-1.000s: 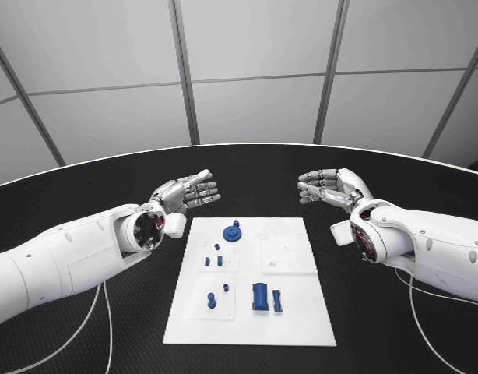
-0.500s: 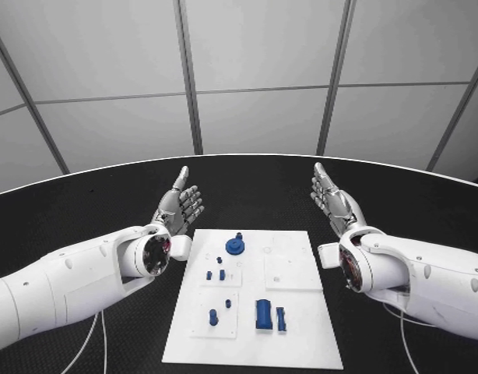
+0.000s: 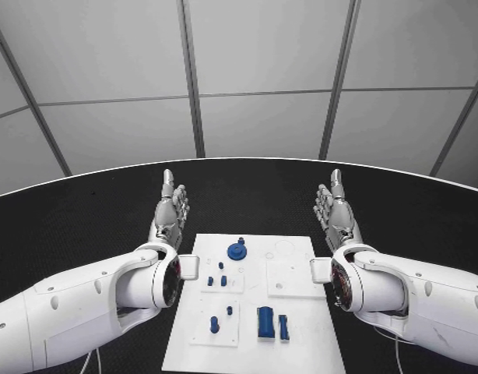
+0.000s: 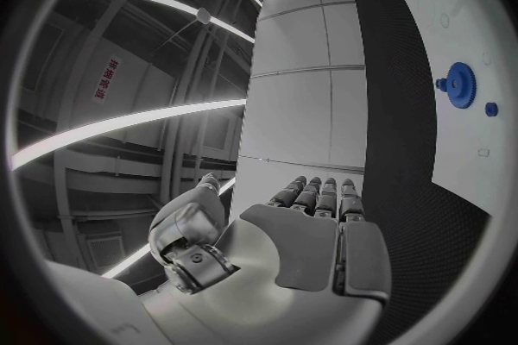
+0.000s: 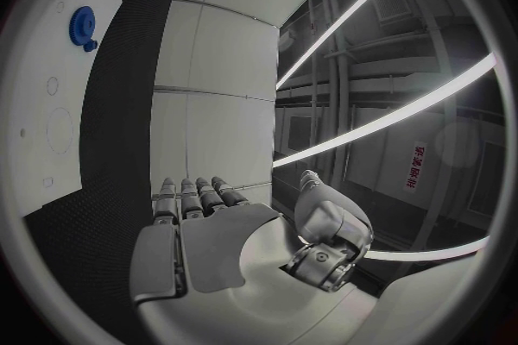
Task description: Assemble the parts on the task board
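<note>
Desk (image 3: 71,210): one, black, round-edged, carrying everything.

Task board (image 3: 307,343): one white plate, lying lengthwise between my two arms, near end toward me. It has raised square pads on it; I make out three.

Hands: two. Left hand (image 3: 170,209) is just beside the board's far left corner, fingers straight and pointing away from me, holding nothing. Right hand (image 3: 337,209) mirrors it off the far right corner, flat and empty as well. The wrist views agree: left hand (image 4: 313,228) and right hand (image 5: 205,228) show bare palms, fingers laid out side by side. Neither touches the board or a part.

Parts, largest first:
- one blue gear (image 3: 237,251) at the far end, with a small knob on its far side
- one tall blue block (image 3: 265,321) at the near end
- one narrower blue bar (image 3: 282,327) just beside it
- five small blue pegs by my count: two (image 3: 210,280) on the middle left pad, two (image 3: 215,322) on the near left pad, one more near the gear seen from the left wrist. The count is shaky; they are tiny.

Step in hand: I judge none is active; both hands are clear, the left still moving. This fits either a board waiting for assembly or one with parts already seated; I cannot tell which pieces are in their sockets. Any next reach calls for bringing a hand inward over the board and down.
</note>
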Robot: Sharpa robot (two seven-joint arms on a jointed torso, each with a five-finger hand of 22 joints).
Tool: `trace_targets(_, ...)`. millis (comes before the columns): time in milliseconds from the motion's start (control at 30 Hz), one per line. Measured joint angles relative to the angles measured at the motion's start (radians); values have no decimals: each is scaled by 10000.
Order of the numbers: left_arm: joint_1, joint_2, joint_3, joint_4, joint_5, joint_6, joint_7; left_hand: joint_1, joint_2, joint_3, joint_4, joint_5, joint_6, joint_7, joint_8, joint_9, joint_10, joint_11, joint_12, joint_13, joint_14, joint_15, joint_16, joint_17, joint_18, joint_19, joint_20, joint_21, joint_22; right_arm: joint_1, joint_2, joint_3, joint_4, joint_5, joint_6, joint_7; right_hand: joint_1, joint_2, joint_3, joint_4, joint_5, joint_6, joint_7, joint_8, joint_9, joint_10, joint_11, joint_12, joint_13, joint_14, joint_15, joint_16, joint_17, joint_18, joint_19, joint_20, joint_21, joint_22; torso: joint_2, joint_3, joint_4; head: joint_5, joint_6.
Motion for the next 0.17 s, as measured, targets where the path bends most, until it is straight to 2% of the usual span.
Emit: trace_targets(167,-100,-140,103,496,-309,-911,248,-11,4,0,0,0,0,0,-2,-11,0,0,0,-5,0,0,0,-4,0,-8,-7,0,-3,0,0,0,0,0,0,0,-12,12,0,0,0,0,0,0,-8,0,0,0,-6,-1,0,0,-7,0,0,0,0,-11,2,-1,1,1,1)
